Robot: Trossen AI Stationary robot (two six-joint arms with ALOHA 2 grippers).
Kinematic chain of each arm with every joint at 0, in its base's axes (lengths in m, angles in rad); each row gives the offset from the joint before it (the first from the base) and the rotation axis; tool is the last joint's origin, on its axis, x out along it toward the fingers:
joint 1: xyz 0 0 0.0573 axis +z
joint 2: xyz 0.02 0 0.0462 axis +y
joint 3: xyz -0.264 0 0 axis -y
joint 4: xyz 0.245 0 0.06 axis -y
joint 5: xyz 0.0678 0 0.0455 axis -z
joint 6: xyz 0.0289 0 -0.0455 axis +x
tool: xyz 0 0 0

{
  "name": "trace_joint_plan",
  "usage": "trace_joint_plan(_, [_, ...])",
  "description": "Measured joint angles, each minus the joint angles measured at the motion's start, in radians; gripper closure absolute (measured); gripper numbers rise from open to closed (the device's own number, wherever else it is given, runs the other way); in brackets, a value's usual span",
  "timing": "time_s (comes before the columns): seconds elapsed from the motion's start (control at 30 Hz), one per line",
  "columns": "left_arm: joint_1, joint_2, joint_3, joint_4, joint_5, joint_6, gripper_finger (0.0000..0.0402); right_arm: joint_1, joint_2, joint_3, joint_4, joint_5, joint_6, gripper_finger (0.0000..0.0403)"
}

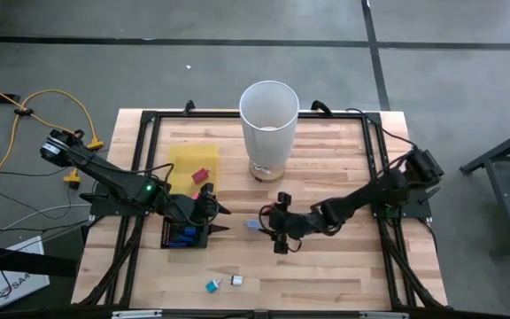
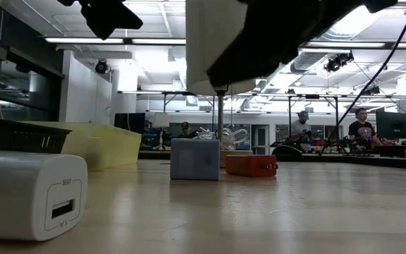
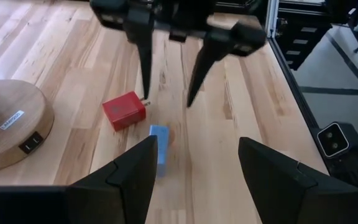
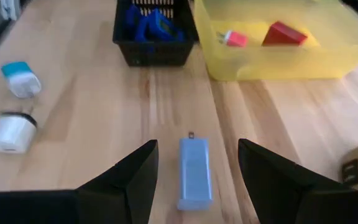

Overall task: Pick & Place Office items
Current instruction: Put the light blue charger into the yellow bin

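Observation:
A light blue block (image 4: 194, 173) lies flat on the table, straight ahead of my right gripper (image 4: 197, 143) and between the lines of its open fingers. In the left wrist view that gripper (image 3: 166, 102) points down with its tips well above the table. A red block (image 3: 124, 111) shows beside one tip, but lies below it on the table. The light blue block (image 3: 159, 146) lies nearer that camera than the red one. My left gripper (image 1: 222, 220) hovers open at the black mesh tray's (image 1: 182, 235) right edge, holding nothing.
Blue pieces fill the black tray (image 4: 154, 28). The yellow tray (image 4: 278, 62) holds a pink and a red piece. A teal-and-white piece (image 4: 20, 78) and a white plug block (image 4: 8, 134) lie near the table's front edge. The tall white lamp shade is held on a pole above a wooden disc (image 3: 8, 124).

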Motion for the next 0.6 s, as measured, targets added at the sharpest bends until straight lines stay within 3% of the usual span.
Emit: trace_joint_plan(0.6, [0.000,0.000,0.000,-0.016,0.006,0.004,0.0183,-0.025,0.139,-0.001,0.050,-0.007,0.052,0.0196])
